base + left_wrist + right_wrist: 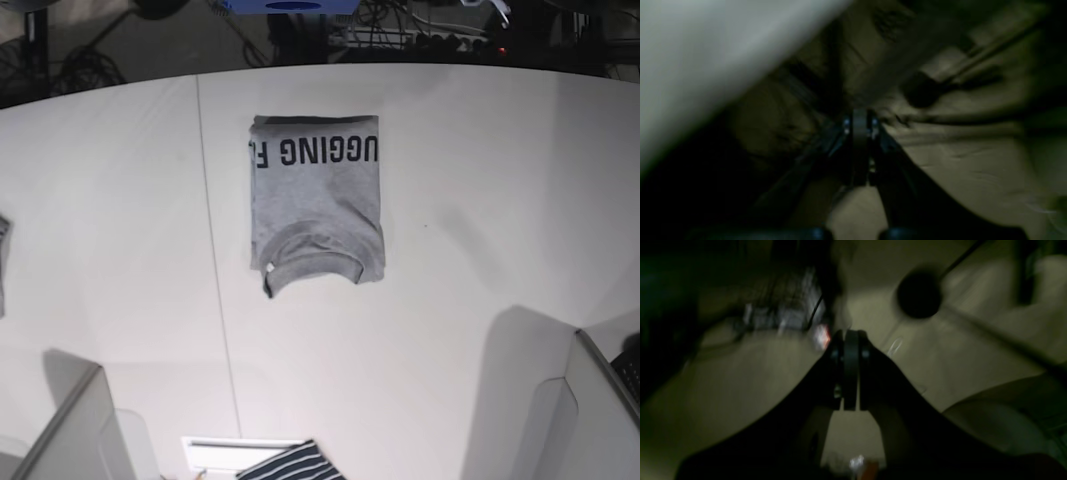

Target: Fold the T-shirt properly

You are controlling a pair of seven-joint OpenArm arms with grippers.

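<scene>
The heather-grey T-shirt (315, 200) lies folded into a neat rectangle on the white table (480, 200), back of centre. Black lettering (325, 152) runs along its far edge and the ribbed collar (315, 262) faces the near side. Neither gripper is near it. In the dark, blurred left wrist view my left gripper (860, 116) is shut with nothing between its fingers. My right gripper (851, 336) is likewise shut and empty in the right wrist view. Neither wrist view shows the shirt.
A black-and-white striped cloth (290, 465) pokes in at the table's near edge. A scrap of grey cloth (3, 260) sits at the left edge. Arm housings fill the near corners (70, 430) (600, 400). Cables and gear lie beyond the far edge.
</scene>
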